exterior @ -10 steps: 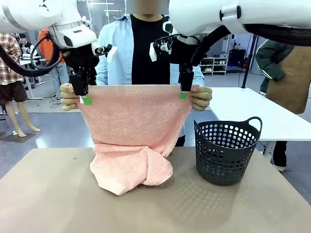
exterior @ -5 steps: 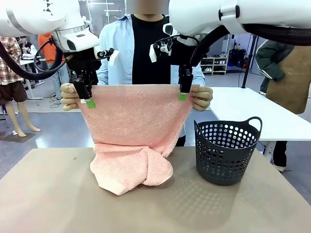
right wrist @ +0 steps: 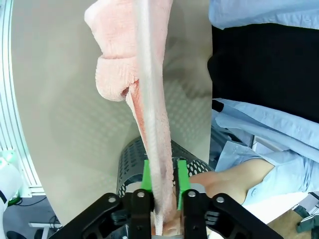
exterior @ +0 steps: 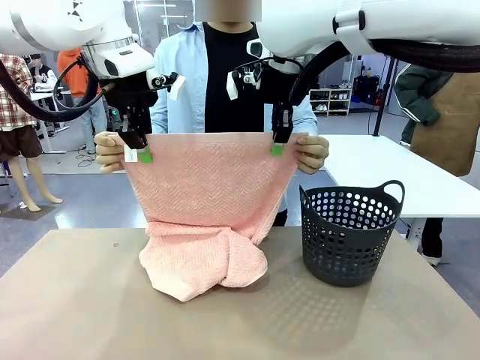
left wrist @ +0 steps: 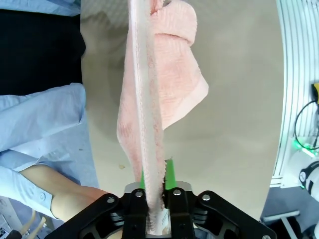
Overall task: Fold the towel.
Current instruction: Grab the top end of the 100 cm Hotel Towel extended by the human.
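The salmon-pink towel (exterior: 206, 187) hangs upright over the table, its lower part bunched on the tabletop. A person across the table holds its top corners, one hand (exterior: 109, 151) at the left, the other hand (exterior: 312, 153) at the right. My left gripper (exterior: 139, 154) is shut on the towel's top edge by the left corner; in the left wrist view the towel's edge (left wrist: 149, 129) runs between the green pads (left wrist: 168, 172) of my left gripper (left wrist: 155, 196). My right gripper (exterior: 277, 147) is shut on the top edge near the right corner, where the hem (right wrist: 155, 134) is pinched in my right gripper (right wrist: 162, 189).
A dark perforated basket (exterior: 349, 234) with handles stands on the table to the right of the towel. The tan table (exterior: 82, 300) has free room at the left and front. A white table (exterior: 390, 172) stands behind at the right.
Both grippers closed onto the towel's top edge. The left gripper shifted slightly right along the edge; the right one moved a little inward.
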`<action>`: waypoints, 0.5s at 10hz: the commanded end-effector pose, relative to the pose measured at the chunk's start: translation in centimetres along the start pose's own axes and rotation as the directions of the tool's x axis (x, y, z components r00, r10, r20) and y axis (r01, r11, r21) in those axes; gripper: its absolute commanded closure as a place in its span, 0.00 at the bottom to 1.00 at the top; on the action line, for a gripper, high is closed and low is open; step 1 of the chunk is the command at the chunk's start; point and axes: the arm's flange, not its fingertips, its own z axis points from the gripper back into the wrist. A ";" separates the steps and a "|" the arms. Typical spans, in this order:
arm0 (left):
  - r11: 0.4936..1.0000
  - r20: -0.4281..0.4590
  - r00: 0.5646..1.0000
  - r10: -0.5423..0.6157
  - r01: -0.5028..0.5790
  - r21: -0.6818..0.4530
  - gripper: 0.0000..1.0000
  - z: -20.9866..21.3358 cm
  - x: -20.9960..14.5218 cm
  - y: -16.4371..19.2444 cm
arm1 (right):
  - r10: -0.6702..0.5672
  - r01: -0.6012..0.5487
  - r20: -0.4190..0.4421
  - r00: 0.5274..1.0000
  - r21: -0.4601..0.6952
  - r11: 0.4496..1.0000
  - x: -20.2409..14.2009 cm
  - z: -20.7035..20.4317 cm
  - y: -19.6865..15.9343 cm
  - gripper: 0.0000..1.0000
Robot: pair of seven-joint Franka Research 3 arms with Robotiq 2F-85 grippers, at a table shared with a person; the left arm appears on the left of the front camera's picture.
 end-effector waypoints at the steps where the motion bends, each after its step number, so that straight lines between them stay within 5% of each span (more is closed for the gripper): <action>1: 1.000 -0.025 1.000 0.016 -0.016 -0.004 1.00 0.5 0.2 -0.1 | 0.020 -0.020 -0.001 1.000 0.007 1.000 -0.2 0.2 -0.1 1.00; 5: 1.000 -0.023 0.999 0.023 -0.022 0.010 1.00 0.6 0.2 -0.4 | 0.027 -0.027 -0.011 1.000 0.012 1.000 -0.3 0.5 0.4 1.00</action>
